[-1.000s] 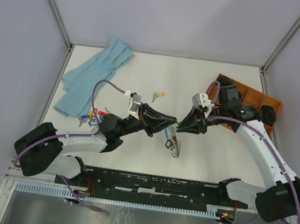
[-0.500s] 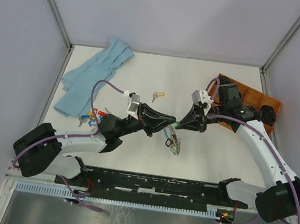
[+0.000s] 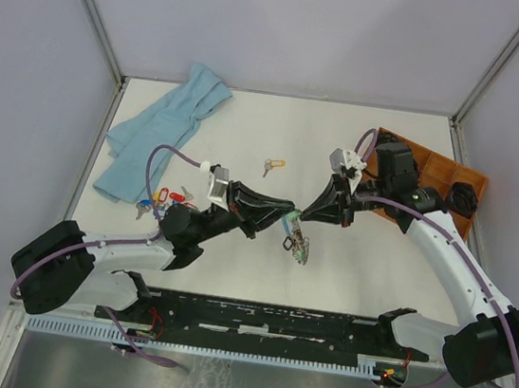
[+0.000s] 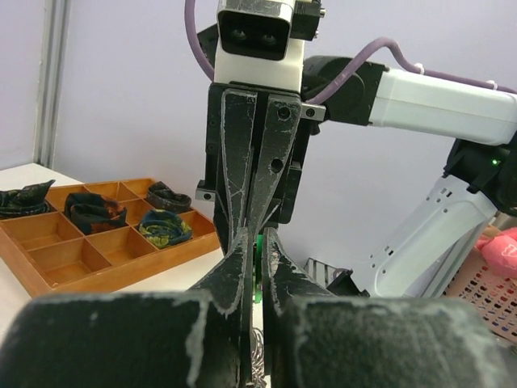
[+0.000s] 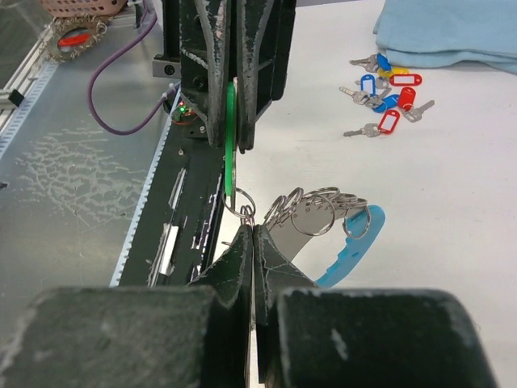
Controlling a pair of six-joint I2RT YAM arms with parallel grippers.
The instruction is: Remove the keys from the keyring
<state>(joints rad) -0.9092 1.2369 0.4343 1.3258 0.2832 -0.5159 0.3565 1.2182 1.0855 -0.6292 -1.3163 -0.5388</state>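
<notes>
Unthreading step: left fingers [image 4: 234, 275] pinch the green-tagged key [image 5: 231, 162], right fingers [image 5: 234, 259] pressed onto the keyring [image 5: 311, 212] just beside it. Next, probably: pull apart.

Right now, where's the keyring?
Top view, centre: the keyring hangs between the left end effector and right end effector.

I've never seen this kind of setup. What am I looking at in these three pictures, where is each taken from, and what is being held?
Two robot arms, each ending in a two-finger pincer. One picture looks down from above; the others come from cameras on each wrist. On the white table lie a blue towel, loose tagged keys and a wooden tray. The left gripper is shut on a green tag; the right gripper is shut on the keyring, which hangs below them.
</notes>
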